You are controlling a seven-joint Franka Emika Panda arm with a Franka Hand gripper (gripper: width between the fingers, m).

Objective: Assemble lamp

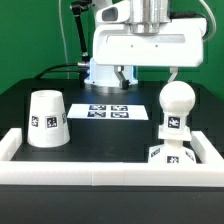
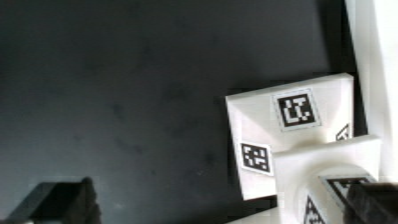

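Note:
The large cone shade [image 1: 47, 118] stands on the black table at the exterior view's left. The ball-topped bulb [image 1: 175, 106] stands upright on the small blocky base [image 1: 168, 153] at the front of the exterior view's right. My gripper [image 1: 147, 80] hangs open and empty above the table, behind the bulb and touching nothing. In the wrist view the white tagged base [image 2: 294, 125] lies beside one dark finger [image 2: 365, 197]. A rounded white tagged piece [image 2: 338, 170], apparently the bulb, sits close to it. The other finger [image 2: 63, 203] is over bare table, and the gripper [image 2: 214, 205] holds nothing.
The marker board [image 1: 107, 111] lies flat at the back middle of the table. A low white wall [image 1: 110, 170] borders the table's front and sides. The robot's white base [image 1: 105, 70] stands behind the marker board.

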